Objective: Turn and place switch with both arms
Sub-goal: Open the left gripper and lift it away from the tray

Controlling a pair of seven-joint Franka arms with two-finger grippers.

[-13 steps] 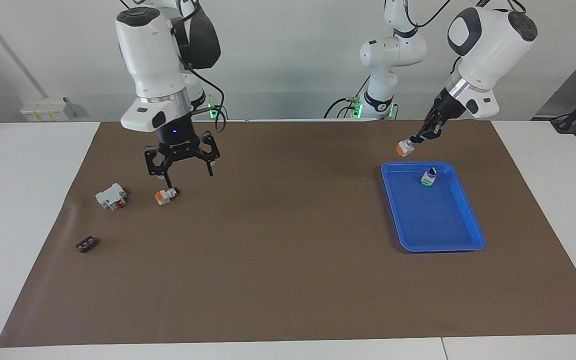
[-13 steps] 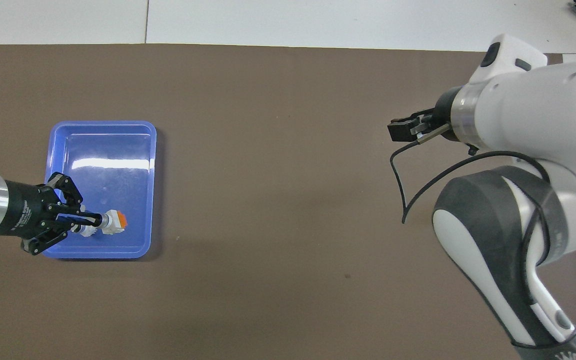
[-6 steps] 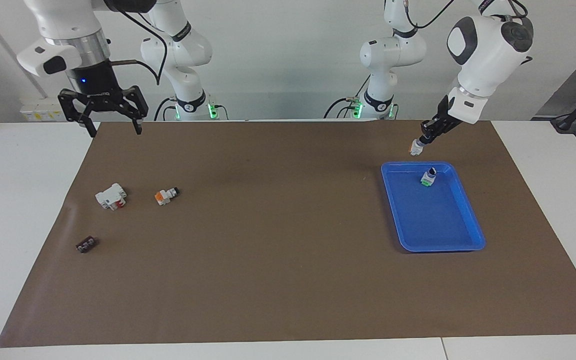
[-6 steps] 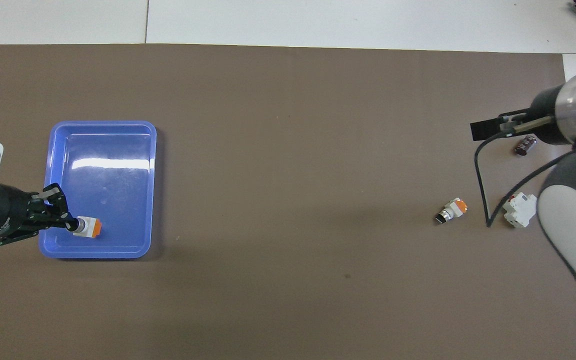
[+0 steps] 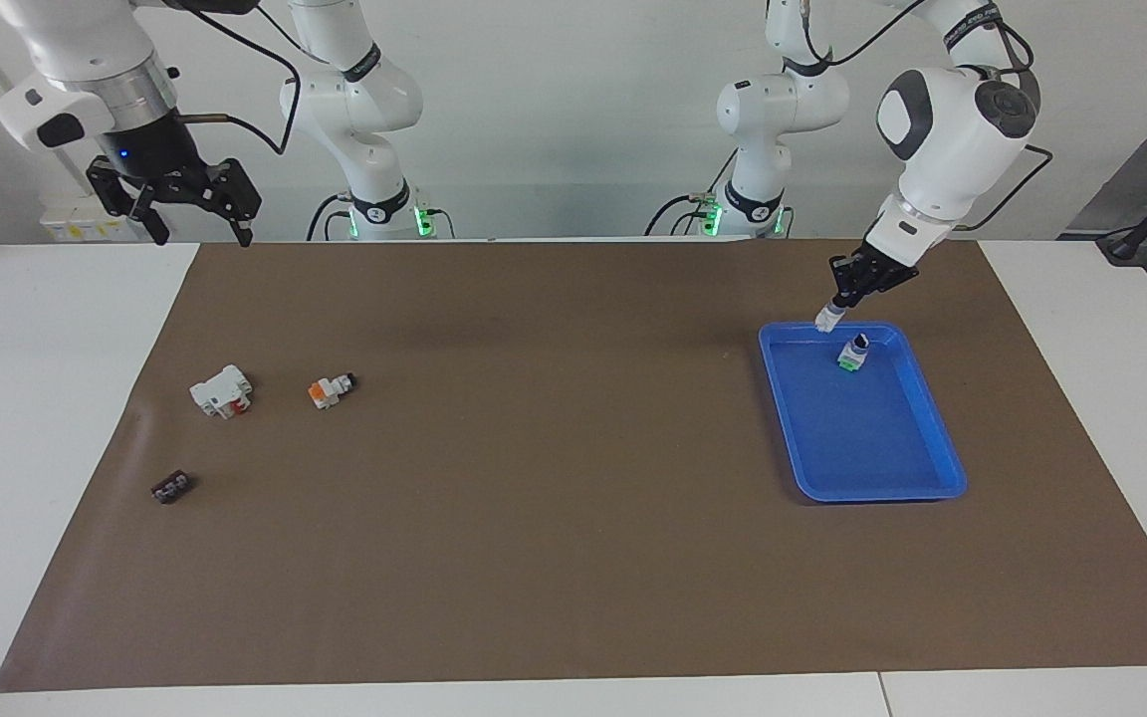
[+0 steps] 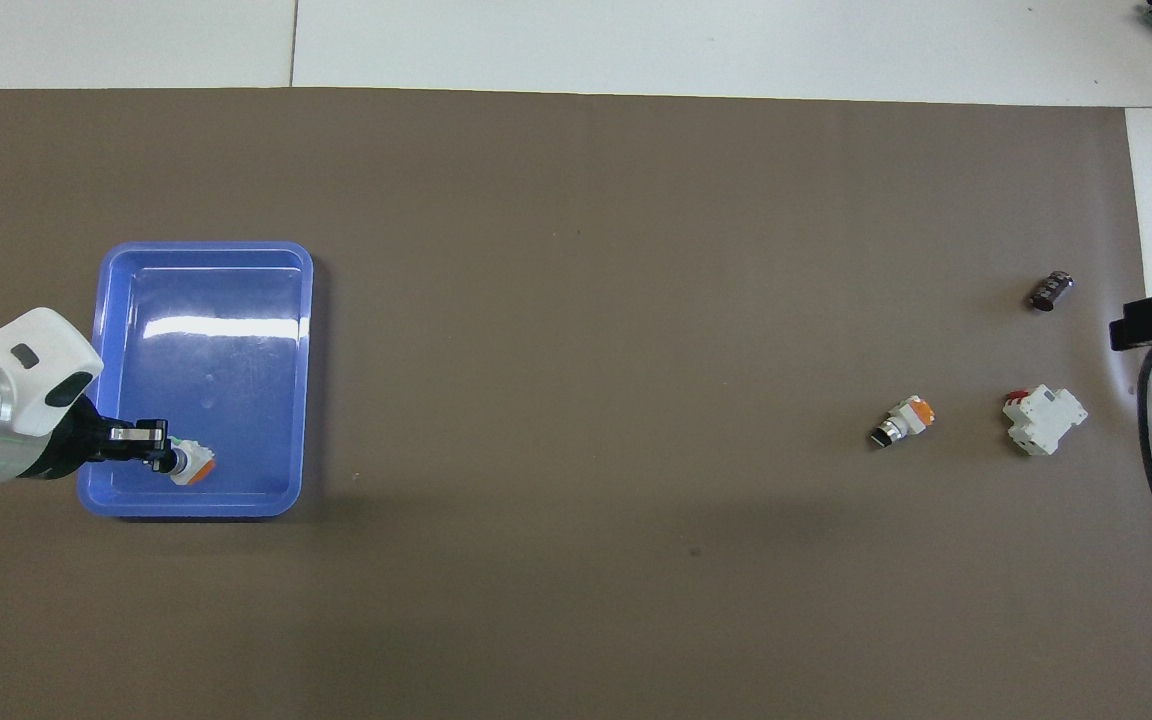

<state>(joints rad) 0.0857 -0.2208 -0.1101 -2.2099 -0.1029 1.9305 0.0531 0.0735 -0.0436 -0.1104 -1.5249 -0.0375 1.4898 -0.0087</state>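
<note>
My left gripper [image 5: 837, 302] is shut on the knob end of a switch [image 5: 823, 320] and holds it base-down, just over the robot-side rim of the blue tray [image 5: 882, 493]. In the overhead view the gripper [image 6: 164, 458] and the held switch [image 6: 190, 466] are over the tray [image 6: 206, 247] at its robot-side edge. A second switch [image 5: 853, 354] stands upright in the tray with a green base; it is hidden in the overhead view. A third switch [image 5: 332, 388] lies on its side on the brown mat, orange base showing, and also shows in the overhead view [image 6: 901, 422]. My right gripper [image 5: 197, 224] is open and empty, raised over the mat's corner at the right arm's end.
A white block with red parts [image 5: 222, 390] lies beside the lying switch, toward the right arm's end, also seen from overhead [image 6: 1044, 420]. A small dark-brown strip [image 5: 171, 487] lies farther from the robots. The bases of my own two arms stand at the table's robot edge.
My right gripper has risen from over the lying switch and pulled back to the right arm's end, empty. My left gripper has tipped its switch base-down and lowered it toward the tray.
</note>
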